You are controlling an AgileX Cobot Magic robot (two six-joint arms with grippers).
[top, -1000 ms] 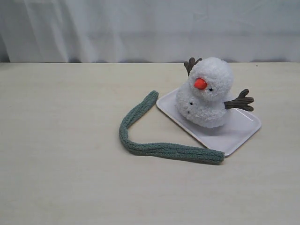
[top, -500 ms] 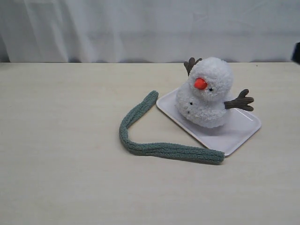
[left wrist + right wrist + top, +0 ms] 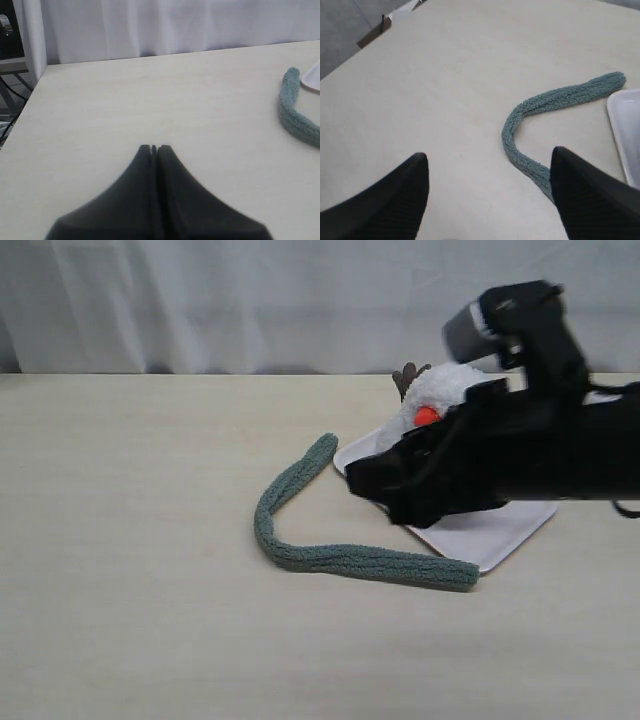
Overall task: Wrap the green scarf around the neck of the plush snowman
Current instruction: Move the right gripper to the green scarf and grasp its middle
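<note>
Locate the scarf (image 3: 360, 561) lying bent on the bench (image 3: 130, 540), both ends just beside the tray (image 3: 495, 535). The snowman (image 3: 455, 385) sits on that tray, mostly hidden behind the right arm (image 3: 520, 455). The right jaws stand wide apart, empty. The left jaws are closed, empty.

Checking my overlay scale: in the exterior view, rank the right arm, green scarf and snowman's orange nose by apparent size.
1. right arm: largest, though nearness to the camera may inflate it.
2. green scarf.
3. orange nose: clearly smallest.
</note>
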